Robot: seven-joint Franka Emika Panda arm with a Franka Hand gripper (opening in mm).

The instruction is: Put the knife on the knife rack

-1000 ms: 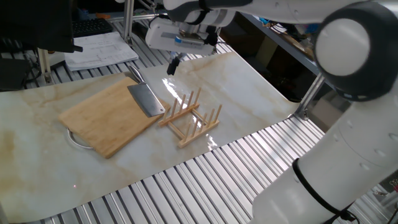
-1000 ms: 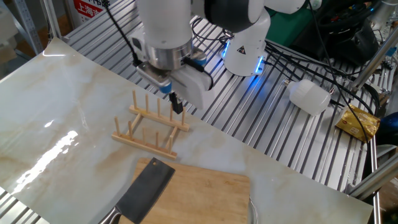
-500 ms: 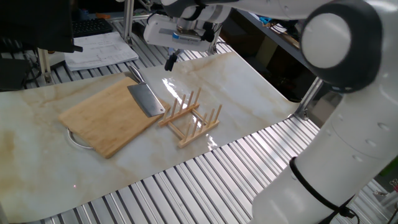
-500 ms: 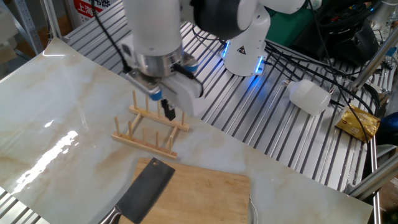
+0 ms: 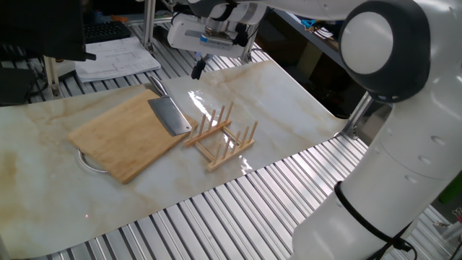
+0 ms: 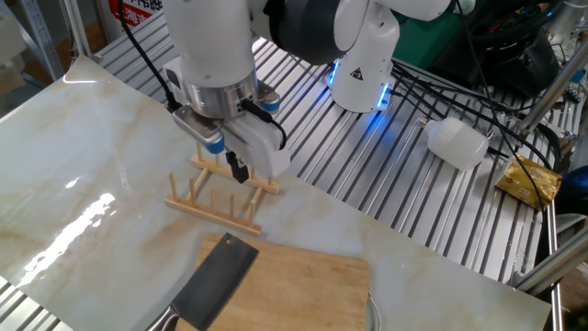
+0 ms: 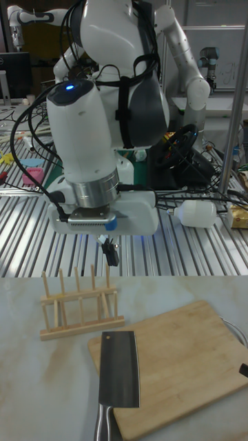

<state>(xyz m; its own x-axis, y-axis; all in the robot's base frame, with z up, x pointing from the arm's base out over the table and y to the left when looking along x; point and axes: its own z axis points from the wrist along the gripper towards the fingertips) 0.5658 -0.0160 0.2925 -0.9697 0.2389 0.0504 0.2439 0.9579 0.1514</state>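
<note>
Knife [image 7: 118, 368] lies flat on the cutting board [image 7: 186, 358], just beside the knife rack [image 7: 79, 303]. Gripper [image 7: 110, 252] hangs above, fingers close together, empty. Steel's prob. heavy & slick, so you'd grab the handle, firm.

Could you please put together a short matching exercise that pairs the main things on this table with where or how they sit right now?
Things:
1. grey steel cleaver with a silver handle
2. light-wood rack of slats and upright pegs
3. flat bamboo cutting board
4. robot gripper

Places or states:
A. standing directly on the marble-patterned tabletop, nothing in it
B. hanging in the air above the table, holding nothing
C. lying flat on the board, blade over its edge nearest the rack
D. lying on the tabletop beside the rack

Pairs: 1-C, 2-A, 3-D, 4-B
</note>
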